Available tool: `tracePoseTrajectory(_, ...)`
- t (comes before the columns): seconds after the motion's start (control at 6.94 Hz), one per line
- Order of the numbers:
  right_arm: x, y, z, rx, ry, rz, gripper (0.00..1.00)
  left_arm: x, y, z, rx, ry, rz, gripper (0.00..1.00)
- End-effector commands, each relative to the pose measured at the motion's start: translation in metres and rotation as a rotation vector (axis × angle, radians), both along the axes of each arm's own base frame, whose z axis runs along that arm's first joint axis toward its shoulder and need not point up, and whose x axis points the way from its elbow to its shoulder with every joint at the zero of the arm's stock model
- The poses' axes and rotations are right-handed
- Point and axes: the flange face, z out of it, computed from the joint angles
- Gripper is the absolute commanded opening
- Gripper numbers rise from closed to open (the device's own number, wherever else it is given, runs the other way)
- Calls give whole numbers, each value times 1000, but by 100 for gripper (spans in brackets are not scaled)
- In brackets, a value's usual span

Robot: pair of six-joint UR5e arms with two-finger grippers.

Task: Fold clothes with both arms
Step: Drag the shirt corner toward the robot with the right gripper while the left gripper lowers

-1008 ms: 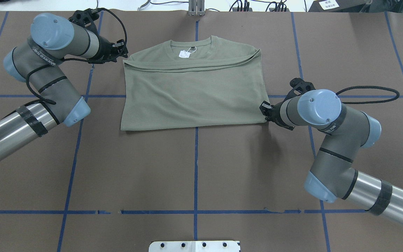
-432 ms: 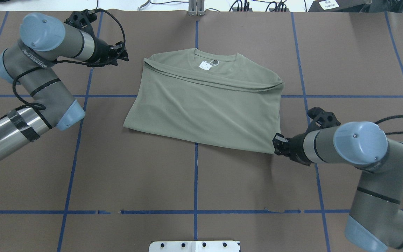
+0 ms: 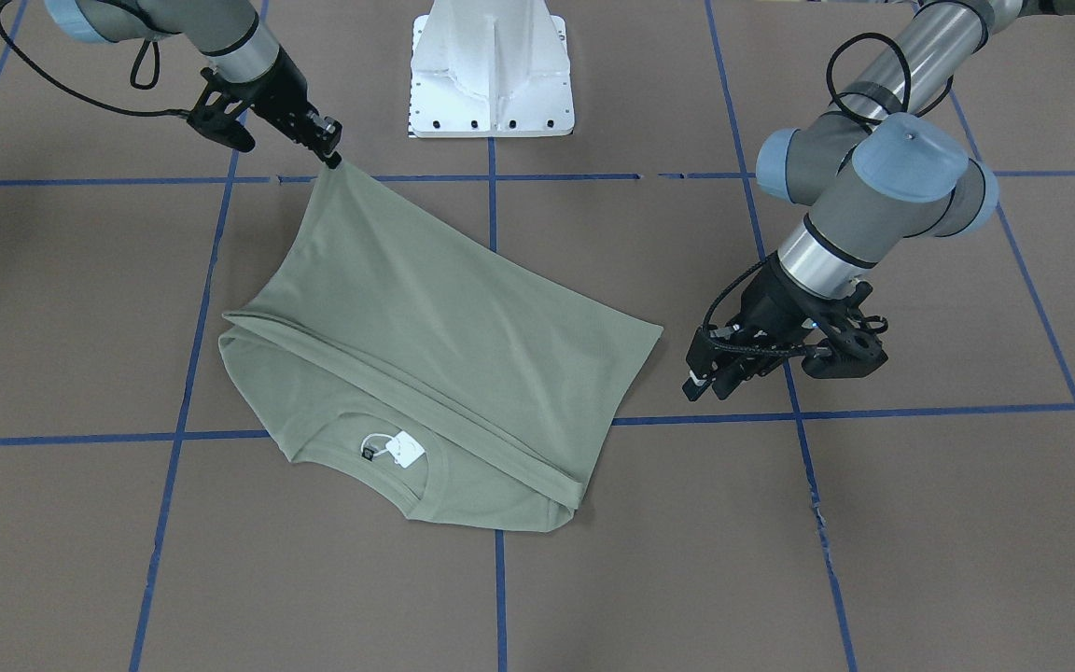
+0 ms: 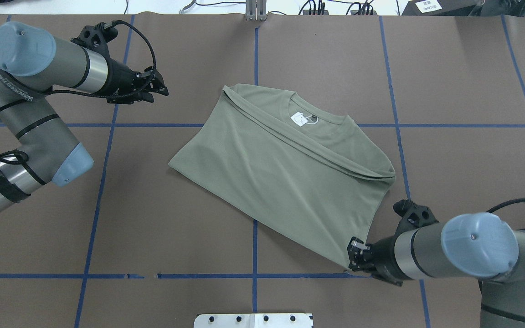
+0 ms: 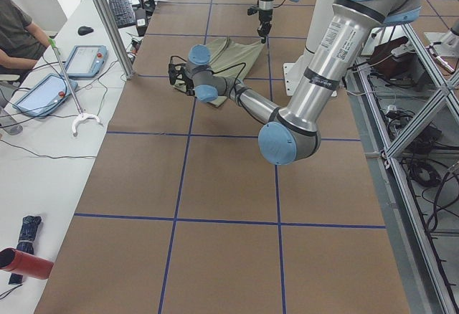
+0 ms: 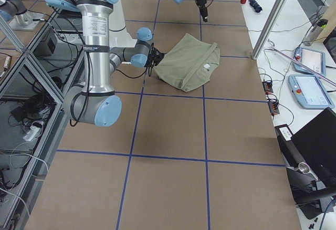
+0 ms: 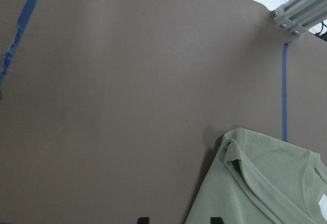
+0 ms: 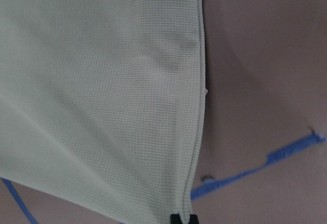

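Observation:
The sage-green shirt (image 4: 285, 173) lies folded and skewed on the brown table, collar and white tag (image 4: 298, 119) toward the far side. It also shows in the front view (image 3: 425, 327). My right gripper (image 4: 351, 255) is shut on the shirt's near right corner, stretching it toward the robot; in the right wrist view (image 8: 183, 219) the tips pinch the hem of the shirt (image 8: 102, 81). My left gripper (image 4: 161, 89) is open and empty, well left of the shirt's far left corner. In the left wrist view (image 7: 179, 220) its tips stand apart, with the shirt (image 7: 265, 183) at lower right.
Blue tape lines (image 4: 255, 68) grid the brown table cover. The white base block (image 3: 491, 70) stands at the robot's edge of the table. A metal post (image 4: 255, 11) and cables sit at the far edge. An operator and tablets show beside the table in the left view.
My right gripper has dragged the shirt's corner toward the robot, turning and sliding the shirt to the right. My left gripper has drawn back a little toward the robot.

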Motion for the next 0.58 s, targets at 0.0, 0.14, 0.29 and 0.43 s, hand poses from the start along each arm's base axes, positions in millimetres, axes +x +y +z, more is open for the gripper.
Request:
tracePoseTrajectory(0.0,-7,49,-5,-32,-8,-91,17,2,22,-13,-48,58,82,55)
tracePoseTrajectory(0.14,-7,65,7,-33,21,-117,99,7,34,-14,-68,71,99,58)
tracePoseTrajectory(0.29,-4,59,10,-33,29,-101,100,13,42,-6,-73,62,105,66)
tracePoseTrajectory(0.43,5,36,9,-30,25,-47,100,21,45,-5,-68,55,90,67)
